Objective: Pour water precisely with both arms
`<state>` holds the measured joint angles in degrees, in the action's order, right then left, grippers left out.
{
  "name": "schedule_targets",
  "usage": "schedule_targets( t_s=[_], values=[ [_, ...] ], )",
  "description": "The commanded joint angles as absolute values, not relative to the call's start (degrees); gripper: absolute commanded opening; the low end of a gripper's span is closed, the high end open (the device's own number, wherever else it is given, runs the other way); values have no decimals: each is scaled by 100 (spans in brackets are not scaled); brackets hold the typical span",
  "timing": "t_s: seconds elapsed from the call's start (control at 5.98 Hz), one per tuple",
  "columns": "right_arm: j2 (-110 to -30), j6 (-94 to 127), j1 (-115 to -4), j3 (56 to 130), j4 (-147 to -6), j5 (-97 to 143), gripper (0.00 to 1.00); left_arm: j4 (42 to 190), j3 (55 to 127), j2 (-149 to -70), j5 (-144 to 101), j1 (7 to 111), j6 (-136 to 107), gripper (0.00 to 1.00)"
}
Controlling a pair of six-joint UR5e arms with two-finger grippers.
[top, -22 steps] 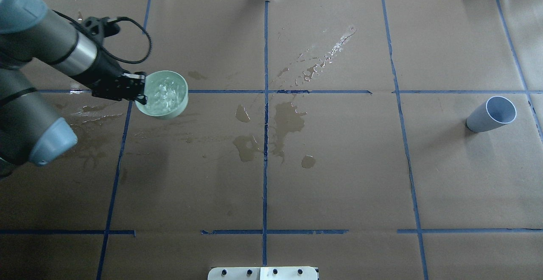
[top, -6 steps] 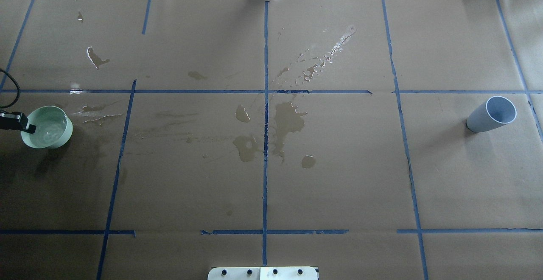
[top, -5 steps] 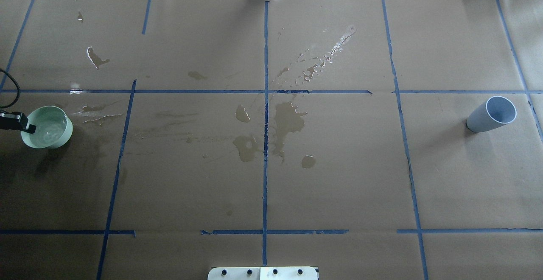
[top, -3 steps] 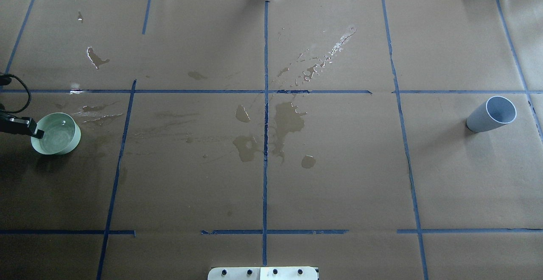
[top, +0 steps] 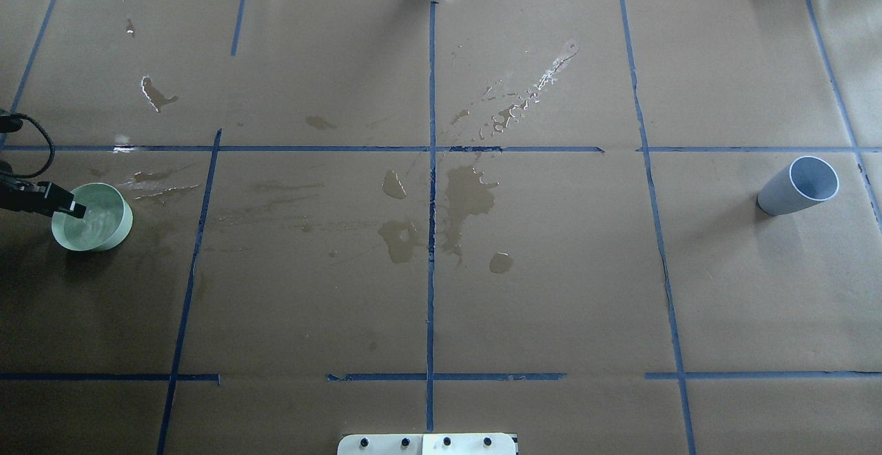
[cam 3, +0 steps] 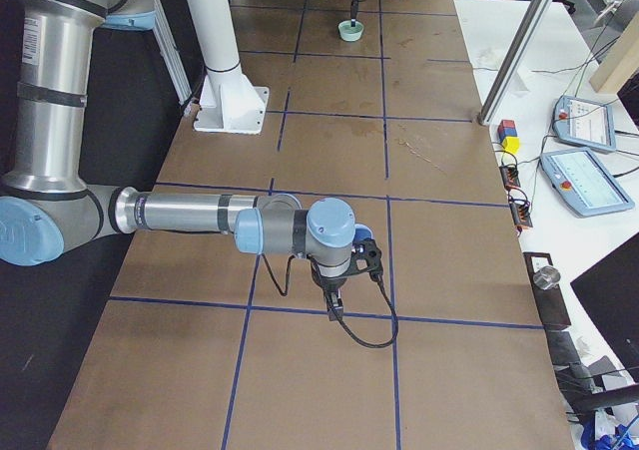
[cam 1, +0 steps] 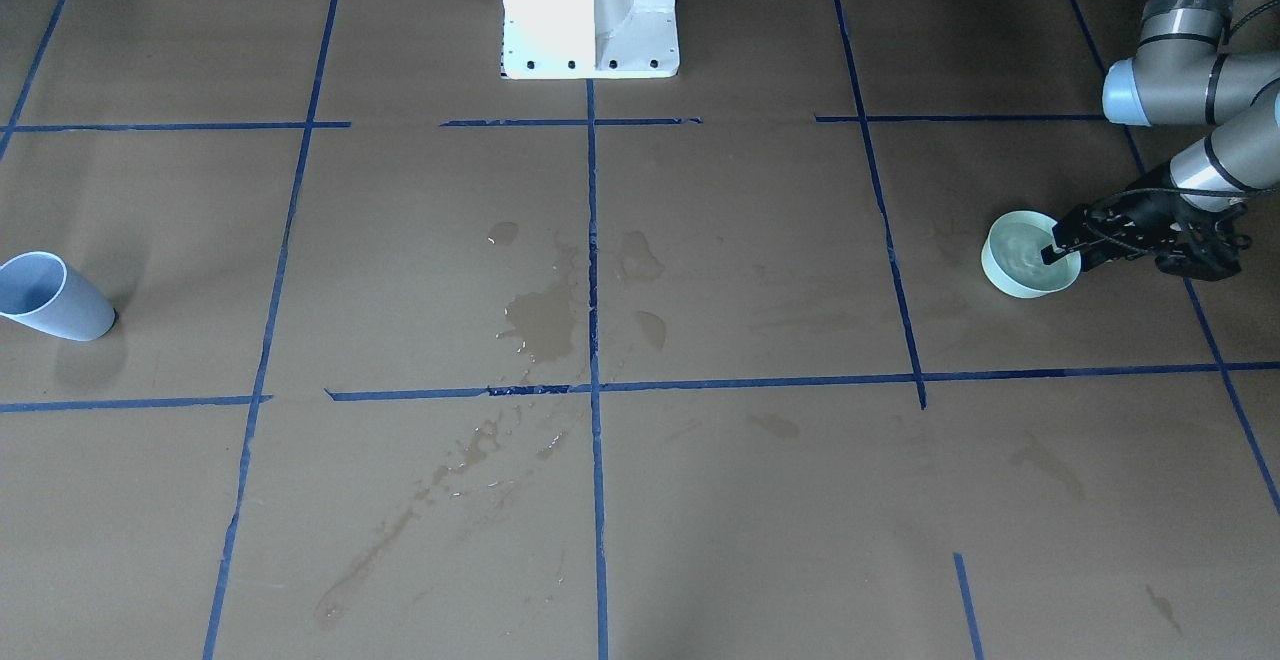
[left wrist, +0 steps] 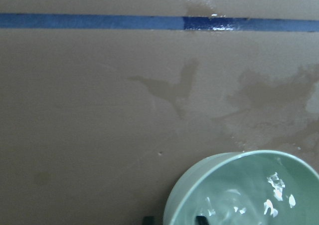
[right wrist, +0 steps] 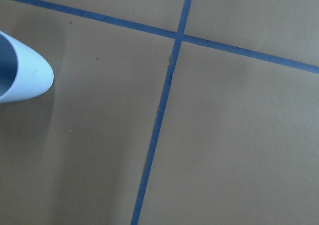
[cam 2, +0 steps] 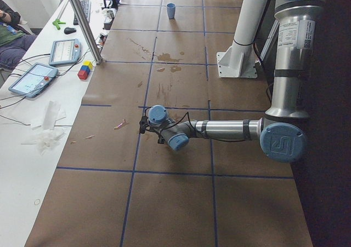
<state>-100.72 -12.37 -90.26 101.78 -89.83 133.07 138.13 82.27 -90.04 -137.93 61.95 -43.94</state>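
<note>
Brown paper gridded with blue tape (top: 431,248) covers the table, stained dark at its middle by wet patches (top: 468,196). At the far left edge in the overhead view, the left gripper (top: 69,208) is opening at the rim of a pale green bowl (top: 93,217), one finger inside and one outside; the water (top: 93,220) in it glints with small ripples. A few seconds ago this bowl was held well in from the edge, its surface churning; it has since been carried back to the left margin and lowered to the table, so the liquid is calmer and the pour looks not yet begun. Far right, a light blue cup (top: 799,195) stands well apart from the bowl, unmoved. The right gripper appears only in the right side view, hovering near the cup; whether its fingers are spread or closed I cannot tell. Bowl and cup must likely meet before any precise pouring.
</note>
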Motion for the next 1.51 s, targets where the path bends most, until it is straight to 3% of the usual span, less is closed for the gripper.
schedule_targets(
  t_s=[0.0, 0.67, 1.17, 1.34],
  values=[
    [-10072, -1239, -9026, 10169, -8982, 13307, 100, 13808, 8427, -8956, -13808, 6477, -4316, 100],
    [-10081, -1239, -9026, 10169, -8982, 13307, 100, 11976, 8446, -8842, -13746, 7731, -1342, 100],
    [-10081, -1239, -9026, 10169, -8991, 13315, 100, 9413, 9612, -8859, -13290, 8381, -233, 100],
    [-10081, -1231, -9026, 10152, -8991, 13315, 100, 9065, 9615, -8868, -13072, 8559, -124, 100]
  ],
)
